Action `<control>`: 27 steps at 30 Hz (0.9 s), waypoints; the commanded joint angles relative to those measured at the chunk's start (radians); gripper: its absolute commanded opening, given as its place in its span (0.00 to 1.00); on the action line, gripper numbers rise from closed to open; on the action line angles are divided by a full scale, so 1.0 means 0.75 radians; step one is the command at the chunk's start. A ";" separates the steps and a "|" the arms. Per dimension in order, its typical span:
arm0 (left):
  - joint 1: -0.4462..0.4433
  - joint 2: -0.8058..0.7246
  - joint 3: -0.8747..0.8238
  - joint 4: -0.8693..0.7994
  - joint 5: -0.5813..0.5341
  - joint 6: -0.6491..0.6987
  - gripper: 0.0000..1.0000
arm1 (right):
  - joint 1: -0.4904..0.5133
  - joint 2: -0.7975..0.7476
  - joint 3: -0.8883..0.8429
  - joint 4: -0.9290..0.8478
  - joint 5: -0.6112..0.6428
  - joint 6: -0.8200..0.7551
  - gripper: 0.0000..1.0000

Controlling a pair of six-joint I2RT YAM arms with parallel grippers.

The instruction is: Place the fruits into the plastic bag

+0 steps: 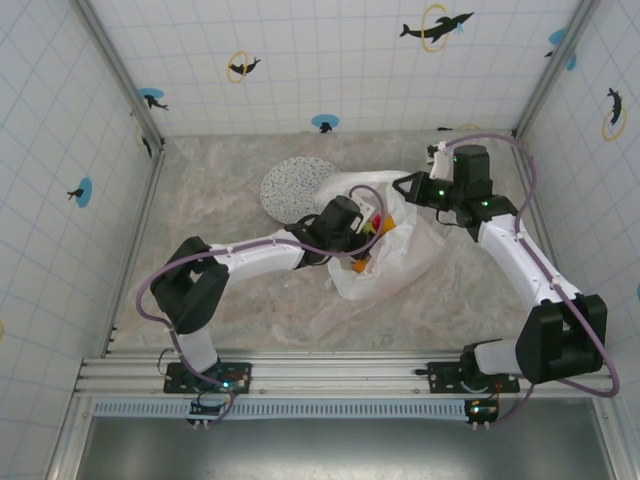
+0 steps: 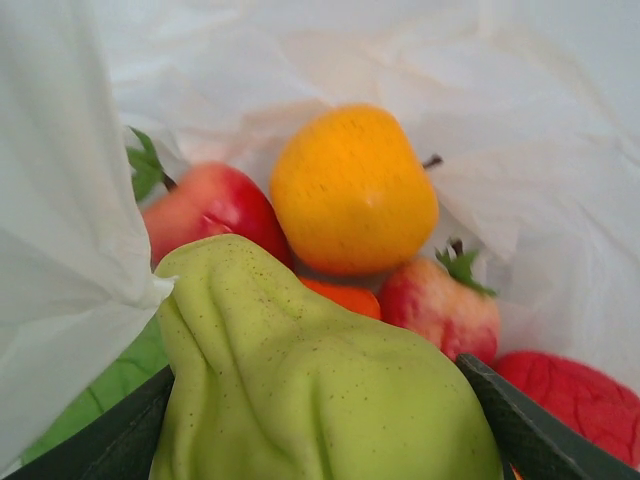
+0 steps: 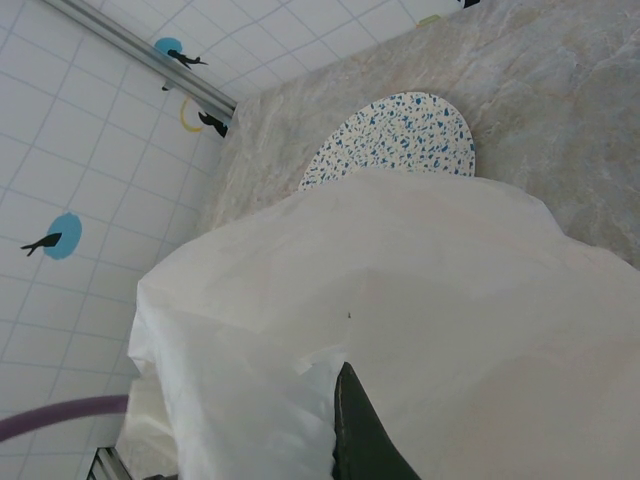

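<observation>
**Green fruit gripped inside the bag's opening**

Spread over the middle of the marble-patterned table (image 1: 230, 300), somewhat nearer the far edge than the near one: large crinkled white thin plastic bag (image 1: 400, 258). Just beside it toward the far left corner, with one rim meeting the film: round grey speckled plate (image 1: 290, 190).

Reaching into the bag's opening from the left-edge side: left gripper (image 1: 368, 228). Clamped between its dark fingers (image 2: 110, 440) in the left wrist view: pale green speckled pear-shaped toy fruit (image 2: 320, 340), pressed on both flanks and filling the gap between them.

Heaped just beyond it on the white film:
- round yellow-orange toy fruit (image 2: 350, 190) in the centre
- to its left and touching it, red apple-like toy fruit with a green leaf (image 2: 215, 205)
- to its lower right, small red strawberry-like toy fruit with a green cap (image 2: 440, 305)
- wedged between these and the green one, a sliver of small orange toy fruit (image 2: 345, 296)
- at the right margin, dark red bumpy toy fruit (image 2: 580, 395), partly cut off

Positioned at the bag's rim on the side toward the far right corner: right gripper (image 1: 408, 187), closed and pinching the film. Visible in the right wrist view against the white plastic: one dark fingertip (image 3: 350, 425), its partner covered by the film.
</observation>
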 commanded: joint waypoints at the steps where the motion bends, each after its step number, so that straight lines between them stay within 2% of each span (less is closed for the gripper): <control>1: 0.034 0.019 0.058 0.177 -0.077 -0.058 0.57 | 0.000 -0.006 0.041 -0.008 -0.015 -0.015 0.00; 9: 0.037 0.168 0.204 0.227 -0.070 -0.053 0.60 | 0.004 0.004 0.027 0.026 -0.016 0.004 0.00; 15: 0.037 0.238 0.229 0.240 -0.089 -0.047 0.65 | 0.000 0.016 0.027 0.020 -0.011 -0.008 0.00; 27: 0.039 0.139 0.164 0.214 -0.106 -0.017 0.83 | -0.027 0.020 -0.001 0.024 -0.009 -0.018 0.00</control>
